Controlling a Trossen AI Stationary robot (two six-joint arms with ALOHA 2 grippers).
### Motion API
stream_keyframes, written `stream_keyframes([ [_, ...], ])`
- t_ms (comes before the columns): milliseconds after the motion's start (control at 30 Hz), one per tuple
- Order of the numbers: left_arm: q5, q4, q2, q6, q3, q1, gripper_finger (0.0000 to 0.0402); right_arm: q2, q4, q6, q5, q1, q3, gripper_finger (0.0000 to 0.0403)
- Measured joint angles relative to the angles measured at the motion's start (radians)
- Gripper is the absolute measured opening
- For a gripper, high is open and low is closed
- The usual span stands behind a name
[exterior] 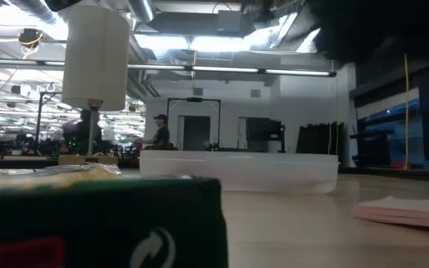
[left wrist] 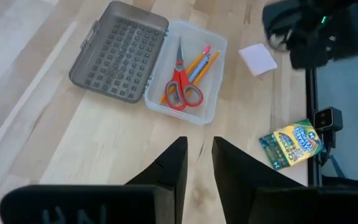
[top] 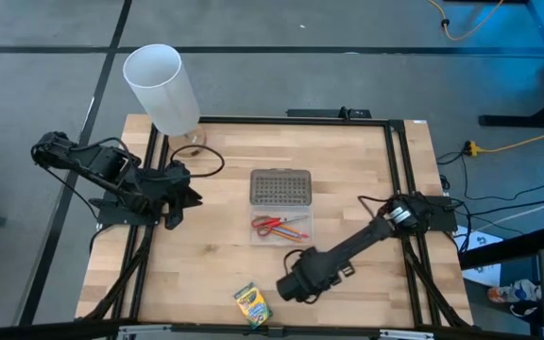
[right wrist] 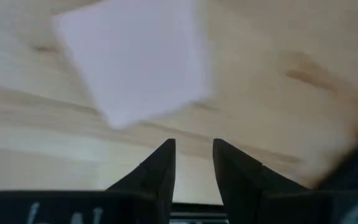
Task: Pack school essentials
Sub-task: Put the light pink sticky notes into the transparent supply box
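Note:
The clear case [top: 281, 227] lies mid-table, its grey dotted lid [top: 280, 187] folded open toward the far edge. Red-handled scissors [left wrist: 182, 87] and two orange pencils [left wrist: 201, 65] lie inside it. The pink sticky-note pad [right wrist: 135, 59] lies flat on the table right of the case, and also shows in the left wrist view [left wrist: 258, 59]. My right gripper [top: 291, 283] hovers just above the pad, fingers pointing down with a narrow gap. The crayon box [top: 251, 304] lies flat near the near edge. My left gripper [top: 185, 196] waits at the table's left, fingers narrowly apart. A blue pen lies in the case with the pencils.
A tall white cylinder [top: 161, 90] stands at the table's far left corner. A black frame [top: 395, 170] runs along the table's sides. Bare wood lies between the case and the left arm. In the low view, the crayon box [exterior: 95, 216] fills the near foreground.

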Motion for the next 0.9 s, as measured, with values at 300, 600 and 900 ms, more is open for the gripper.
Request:
stream_keyframes([
  [300, 0.008, 0.0, 0.0, 0.0, 0.0, -0.001, 0.0069, -0.272, -0.047, 0.327, 0.195, 0.111, -0.119, 0.011],
  [600, 0.061, 0.001, 0.019, 0.036, 0.0, -0.001, 0.0069, -0.412, 0.695, 0.649, 0.477, 0.295, -0.534, 0.011],
  [900, 0.114, 0.106, 0.197, 0.113, 0.0, -0.02, 0.0069, -0.424, 0.911, 0.646, 0.556, 0.283, -0.675, 0.011],
])
